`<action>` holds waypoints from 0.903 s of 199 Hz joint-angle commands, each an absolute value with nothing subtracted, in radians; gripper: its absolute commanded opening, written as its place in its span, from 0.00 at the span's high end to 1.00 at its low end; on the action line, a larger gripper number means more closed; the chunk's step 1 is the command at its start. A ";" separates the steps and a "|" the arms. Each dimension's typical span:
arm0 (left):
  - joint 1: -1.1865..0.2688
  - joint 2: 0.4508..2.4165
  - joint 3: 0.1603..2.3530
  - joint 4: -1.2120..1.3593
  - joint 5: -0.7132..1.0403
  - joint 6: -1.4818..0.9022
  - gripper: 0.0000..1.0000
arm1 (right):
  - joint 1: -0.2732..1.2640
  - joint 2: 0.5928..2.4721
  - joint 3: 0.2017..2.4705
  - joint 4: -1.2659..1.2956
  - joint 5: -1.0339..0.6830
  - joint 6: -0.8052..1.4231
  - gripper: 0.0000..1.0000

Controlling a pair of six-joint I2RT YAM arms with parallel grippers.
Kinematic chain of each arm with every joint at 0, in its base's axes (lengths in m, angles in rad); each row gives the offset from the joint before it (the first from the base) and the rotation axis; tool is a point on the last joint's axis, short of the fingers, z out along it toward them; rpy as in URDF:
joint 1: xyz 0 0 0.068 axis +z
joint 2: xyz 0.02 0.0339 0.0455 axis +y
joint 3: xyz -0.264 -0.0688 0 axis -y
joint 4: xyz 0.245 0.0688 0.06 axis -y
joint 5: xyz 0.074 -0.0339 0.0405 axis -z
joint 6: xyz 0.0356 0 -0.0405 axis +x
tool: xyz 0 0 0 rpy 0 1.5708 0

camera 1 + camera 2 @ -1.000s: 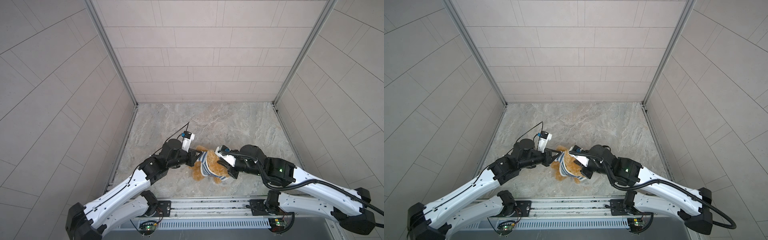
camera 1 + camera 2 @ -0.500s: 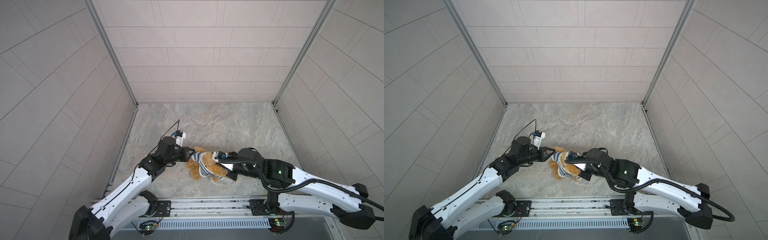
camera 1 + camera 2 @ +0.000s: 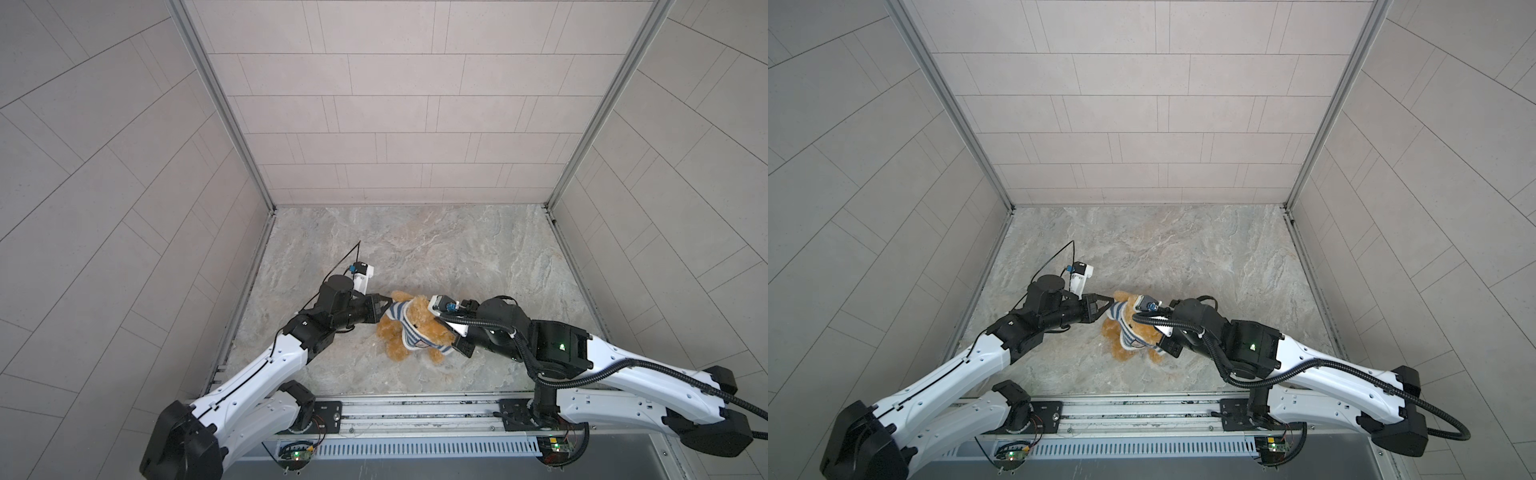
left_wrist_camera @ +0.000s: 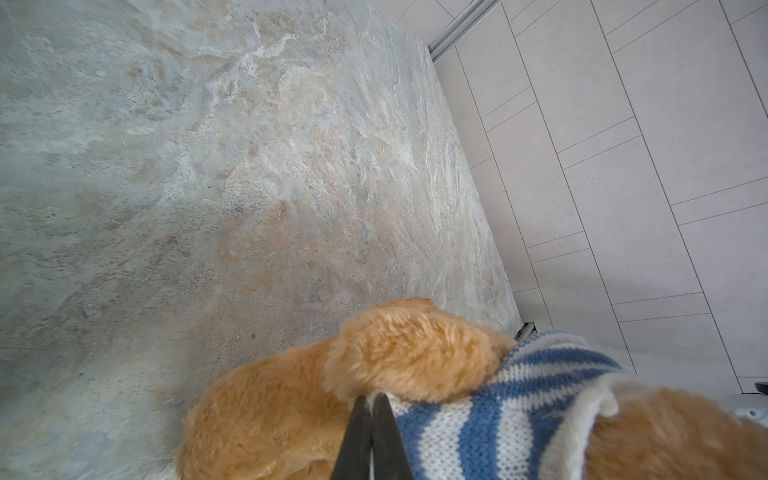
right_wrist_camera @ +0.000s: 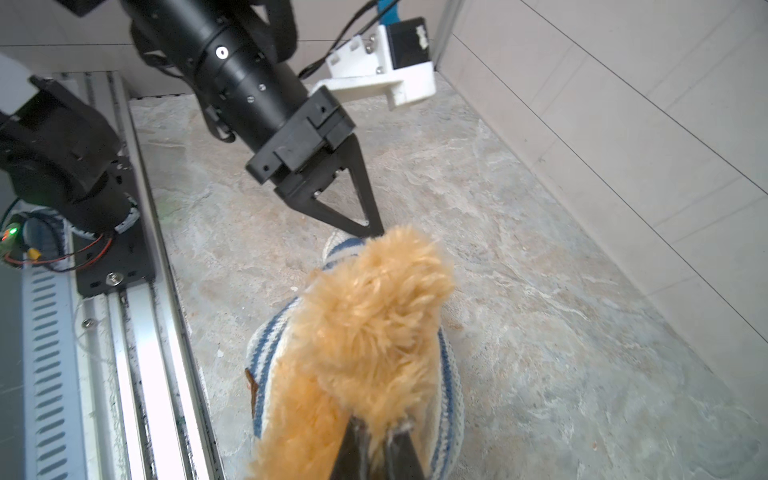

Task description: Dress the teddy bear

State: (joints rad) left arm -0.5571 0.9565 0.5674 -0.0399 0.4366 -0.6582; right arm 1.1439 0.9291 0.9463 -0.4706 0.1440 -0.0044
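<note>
The golden-brown teddy bear [image 3: 424, 319] lies on the stone floor near the front, in both top views [image 3: 1128, 332]. A blue-and-white striped shirt [image 3: 400, 312] wraps its upper body. My left gripper [image 4: 371, 399] is shut on the shirt's white edge, just under a fluffy arm [image 4: 411, 353]. It reaches in from the bear's left side [image 3: 388, 309]. My right gripper [image 5: 376, 428] is shut on the shirt's edge on the bear's other side. Fur bunches over its fingertips there and hides the pinch. The shirt [image 5: 266, 345] rings the fur in the right wrist view.
A metal rail [image 3: 415, 411] with both arm bases runs along the front edge. Tiled walls [image 3: 374, 124] close in the back and both sides. Bare stone floor [image 3: 436, 249] stretches behind the bear. The left arm's white camera mount [image 5: 374, 79] stands above the floor.
Both grippers keep their hold. The left gripper drew a little to the left, and the bear and shirt shifted slightly between the two grippers.
</note>
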 commanded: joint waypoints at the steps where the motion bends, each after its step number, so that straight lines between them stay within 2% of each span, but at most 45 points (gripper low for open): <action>1: -0.569 0.956 0.548 -0.010 0.369 -0.660 0.99 | 1.149 0.950 1.034 -0.390 0.279 0.150 1.00; 24: -0.568 0.916 0.533 0.015 0.347 -0.671 0.77 | 1.173 0.988 1.055 -0.338 0.270 0.203 1.00; 41: -0.540 0.890 0.523 0.025 0.339 -0.668 0.67 | 1.193 1.025 1.076 -0.346 0.316 0.235 1.00; 56: -0.521 0.853 0.516 0.032 0.325 -0.662 0.61 | 1.192 1.055 1.101 -0.375 0.380 0.292 1.00; 76: -0.510 0.769 0.478 0.063 0.298 -0.664 0.43 | 1.192 1.067 1.117 -0.381 0.482 0.394 1.00; 95: -0.509 0.688 0.422 0.094 0.281 -0.686 0.30 | 1.191 1.068 1.122 -0.352 0.577 0.481 1.00; 122: -0.509 0.613 0.334 0.226 0.369 -0.754 0.28 | 1.196 1.062 1.067 -0.177 0.647 0.547 1.00; 143: -0.525 0.567 0.295 0.305 0.434 -0.791 0.30 | 1.196 1.086 1.068 -0.124 0.696 0.566 1.00; 180: -0.674 0.554 0.272 0.391 0.413 -0.822 0.33 | 1.195 1.122 1.078 -0.022 0.738 0.566 1.00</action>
State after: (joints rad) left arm -0.5900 0.5583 0.2855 0.2470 0.3973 -0.7815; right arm 1.1912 1.1126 1.0634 -0.1696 0.6575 0.5266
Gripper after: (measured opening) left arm 0.681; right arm 0.075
